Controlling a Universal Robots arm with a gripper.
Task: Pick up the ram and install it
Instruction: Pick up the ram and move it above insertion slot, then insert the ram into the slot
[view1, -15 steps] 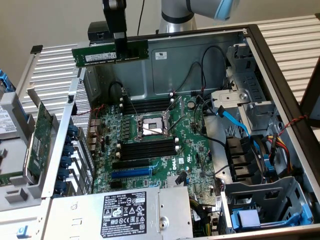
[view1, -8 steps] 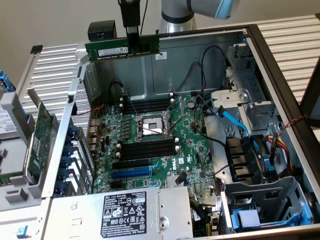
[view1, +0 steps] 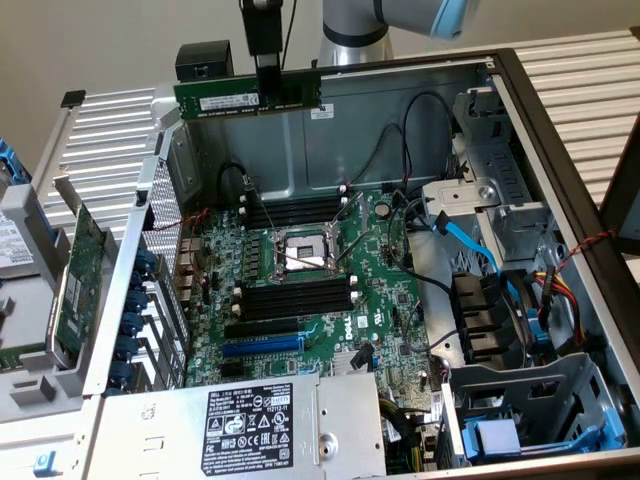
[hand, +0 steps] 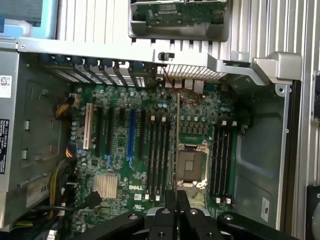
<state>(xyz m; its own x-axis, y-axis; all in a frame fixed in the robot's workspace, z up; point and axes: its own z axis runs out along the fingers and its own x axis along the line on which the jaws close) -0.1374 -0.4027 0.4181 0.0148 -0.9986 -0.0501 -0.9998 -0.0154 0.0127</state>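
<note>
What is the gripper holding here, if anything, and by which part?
The gripper holds the ram, pinched near the middle of its upper long edge. The stick hangs level above the open computer case.

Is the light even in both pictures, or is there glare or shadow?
Exterior view: soft, even light; the ram in the hand is well lit; mild sheen on the case wall. Wrist view: motherboard evenly lit, no strong glare.
</note>
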